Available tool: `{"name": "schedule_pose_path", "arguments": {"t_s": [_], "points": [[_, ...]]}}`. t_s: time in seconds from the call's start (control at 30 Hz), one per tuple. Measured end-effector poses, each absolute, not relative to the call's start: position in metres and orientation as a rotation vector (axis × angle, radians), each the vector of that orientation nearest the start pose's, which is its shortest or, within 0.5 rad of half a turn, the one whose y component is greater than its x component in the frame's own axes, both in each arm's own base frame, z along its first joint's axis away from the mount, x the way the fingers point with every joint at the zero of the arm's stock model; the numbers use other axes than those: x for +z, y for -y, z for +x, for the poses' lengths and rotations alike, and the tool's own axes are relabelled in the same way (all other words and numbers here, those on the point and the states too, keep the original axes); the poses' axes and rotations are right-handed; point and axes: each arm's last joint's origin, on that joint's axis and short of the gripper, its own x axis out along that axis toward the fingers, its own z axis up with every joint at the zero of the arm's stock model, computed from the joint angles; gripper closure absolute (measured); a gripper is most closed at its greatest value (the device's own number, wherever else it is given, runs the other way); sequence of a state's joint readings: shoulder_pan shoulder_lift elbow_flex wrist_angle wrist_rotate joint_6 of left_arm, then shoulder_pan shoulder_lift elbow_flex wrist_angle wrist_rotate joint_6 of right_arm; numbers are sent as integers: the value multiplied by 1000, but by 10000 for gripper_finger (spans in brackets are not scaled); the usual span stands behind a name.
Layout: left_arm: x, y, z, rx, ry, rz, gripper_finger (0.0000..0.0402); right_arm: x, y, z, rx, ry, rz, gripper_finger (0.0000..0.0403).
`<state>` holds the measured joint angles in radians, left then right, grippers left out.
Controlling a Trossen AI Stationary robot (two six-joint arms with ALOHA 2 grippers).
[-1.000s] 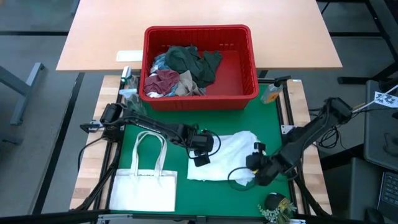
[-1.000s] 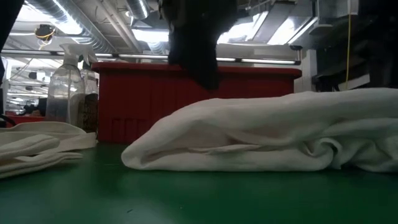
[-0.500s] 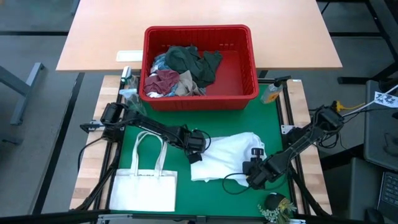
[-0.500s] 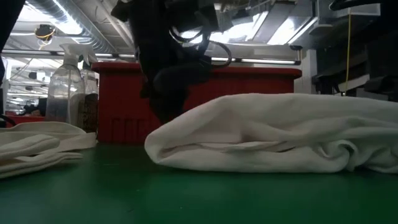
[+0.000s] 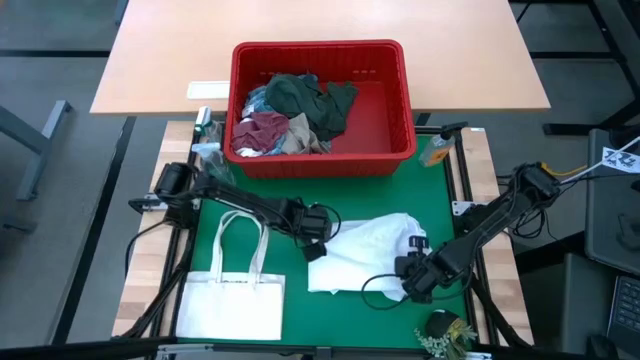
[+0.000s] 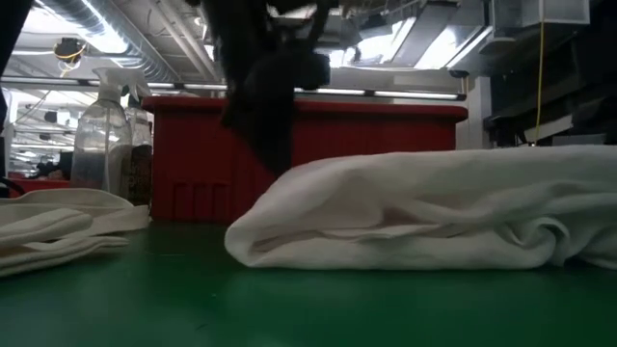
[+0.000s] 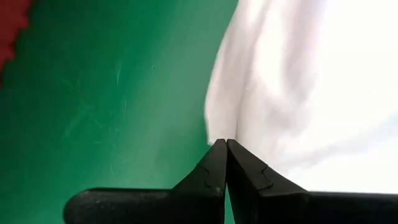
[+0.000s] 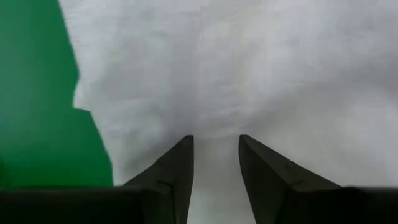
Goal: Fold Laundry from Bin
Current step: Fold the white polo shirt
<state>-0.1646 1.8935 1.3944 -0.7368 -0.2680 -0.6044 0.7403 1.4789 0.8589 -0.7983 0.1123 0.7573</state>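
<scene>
left gripper (image 5: pixel 318 236) jaws pinched together at crumpled white cloth garment (image 5: pixel 365 255) edge, grip on fabric unclear; earlier half open. right gripper (image 5: pixel 412 283) parted over garment, tips hidden.

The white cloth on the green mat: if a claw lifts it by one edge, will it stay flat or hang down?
The white cloth will probably hang down limp: it lies in soft rolls and creases on the green mat. It looks light for its size, being thin fabric. A push would likely bunch it up rather than slide it whole, as its edge is already rolled.
</scene>
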Motion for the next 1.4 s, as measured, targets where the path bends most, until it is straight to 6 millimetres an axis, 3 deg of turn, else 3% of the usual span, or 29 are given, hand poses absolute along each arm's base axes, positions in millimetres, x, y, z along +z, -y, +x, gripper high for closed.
{"name": "schedule_pose_path", "arguments": {"t_s": [0.23, 0.43, 0.67, 0.8, 1.03, 1.4], "points": [[238, 73, 385, 371, -1008, -282, 401, 203, -159, 180, 2, -1342, 48, 274], [245, 111, 388, 249, -898, -285, 401, 206, -153, 177, -115, -1308, 41, 274], [207, 167, 392, 128, -890, -239, 401, 198, -155, 179, -139, -1333, 30, 274], [177, 185, 391, 129, -950, -182, 401, 191, -157, 181, -154, -1355, 11, 274], [143, 193, 389, 135, -1060, -130, 401, 180, -158, 180, -187, -1459, -1, 274], [139, 190, 383, 159, -1135, -126, 401, 169, -158, 175, -222, -1621, -3, 274]]}}
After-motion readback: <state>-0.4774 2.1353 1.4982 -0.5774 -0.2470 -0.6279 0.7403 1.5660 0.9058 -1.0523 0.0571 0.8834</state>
